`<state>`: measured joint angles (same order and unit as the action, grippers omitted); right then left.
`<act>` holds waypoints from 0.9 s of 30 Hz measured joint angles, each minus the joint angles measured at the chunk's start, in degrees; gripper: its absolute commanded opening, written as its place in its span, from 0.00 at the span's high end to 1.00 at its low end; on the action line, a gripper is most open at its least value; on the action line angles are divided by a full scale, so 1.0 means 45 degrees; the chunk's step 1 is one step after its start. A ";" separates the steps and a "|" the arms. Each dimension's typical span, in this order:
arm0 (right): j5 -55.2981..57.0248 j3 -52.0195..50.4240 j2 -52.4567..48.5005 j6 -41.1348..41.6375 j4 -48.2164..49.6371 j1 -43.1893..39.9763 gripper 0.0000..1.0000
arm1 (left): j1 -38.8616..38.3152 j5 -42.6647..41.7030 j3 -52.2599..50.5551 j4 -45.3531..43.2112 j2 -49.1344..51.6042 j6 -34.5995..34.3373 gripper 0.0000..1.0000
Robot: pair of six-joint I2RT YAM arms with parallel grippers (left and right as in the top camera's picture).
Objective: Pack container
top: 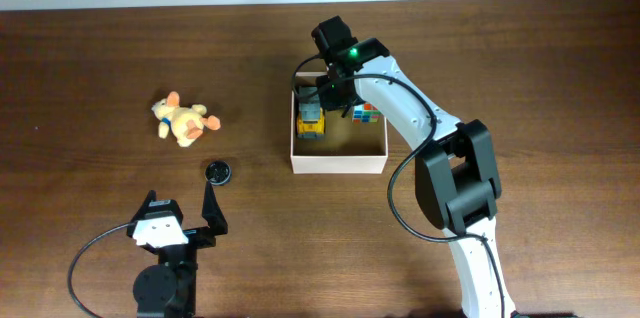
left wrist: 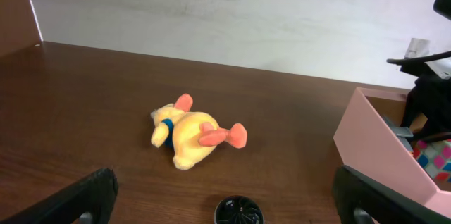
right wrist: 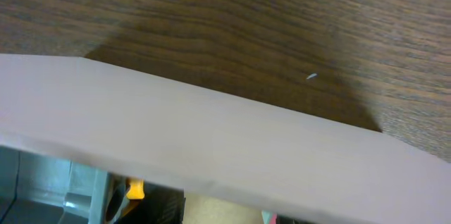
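Note:
The container is a square white box with a tan inside, at the table's middle. It holds a yellow and grey toy truck and a coloured cube. My right gripper is at the middle of the box's far side, between the truck and the cube. Its fingertips just show at the bottom edge of the right wrist view, which is filled by the box wall, with a bit of the truck below it. My left gripper is open and empty near the front edge, with a small black disc just beyond the tip of its right finger.
A yellow plush duck lies on the table left of the box; it also shows in the left wrist view. The black disc lies between the duck and my left gripper. The box's side and the cube show at the right of that view.

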<state>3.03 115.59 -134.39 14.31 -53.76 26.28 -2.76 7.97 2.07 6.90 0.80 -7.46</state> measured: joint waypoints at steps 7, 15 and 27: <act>-0.0117 0.0000 0.0000 0.0010 0.0005 -0.0015 0.61 | 0.0000 0.0000 0.0000 0.0000 0.0000 0.0005 0.01; -0.1350 0.0588 -0.0083 0.0005 -0.0544 -0.0015 0.55 | 0.0000 0.0000 0.0000 0.0000 0.0000 0.0005 0.01; -0.1457 0.4517 -0.0155 -0.0073 -0.3793 -0.0039 0.51 | 0.0000 0.0000 0.0000 0.0000 0.0000 0.0000 0.01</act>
<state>-3.53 135.92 -135.09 13.98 -70.83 26.11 -2.76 7.97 2.07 6.90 0.80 -7.46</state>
